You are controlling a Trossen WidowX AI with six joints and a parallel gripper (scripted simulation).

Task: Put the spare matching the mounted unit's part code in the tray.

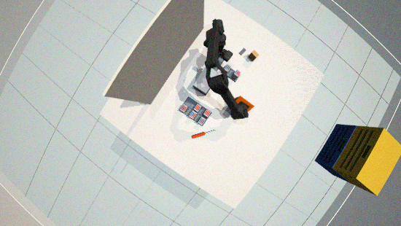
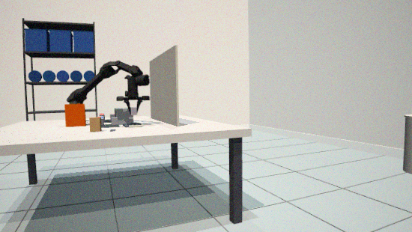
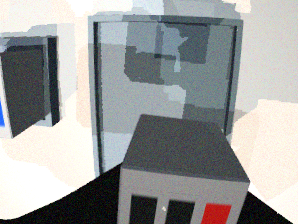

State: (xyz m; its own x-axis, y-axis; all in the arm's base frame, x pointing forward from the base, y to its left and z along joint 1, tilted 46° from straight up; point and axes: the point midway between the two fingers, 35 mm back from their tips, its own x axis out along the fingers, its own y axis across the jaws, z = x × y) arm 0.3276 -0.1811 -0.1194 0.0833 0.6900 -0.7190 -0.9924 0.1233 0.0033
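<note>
My gripper is shut on a grey unit, which has a dark top and a face with two dark bars and a red one. It is held above the tray, a grey-blue rectangle with a raised rim; the bare floor of the tray shows beyond the unit. In the wrist view another unit with a blue stripe stands in a frame to the left. A rack holds several striped units. Two more striped units stand near the arm, one red-striped unit among them. No printed code is readable; I cannot tell which unit is mounted.
A tall grey panel stands beside the work area. A grey box lies between the arm and the rack. A screwdriver lies past the rack. A tan block and a small dark piece lie on the opposite side.
</note>
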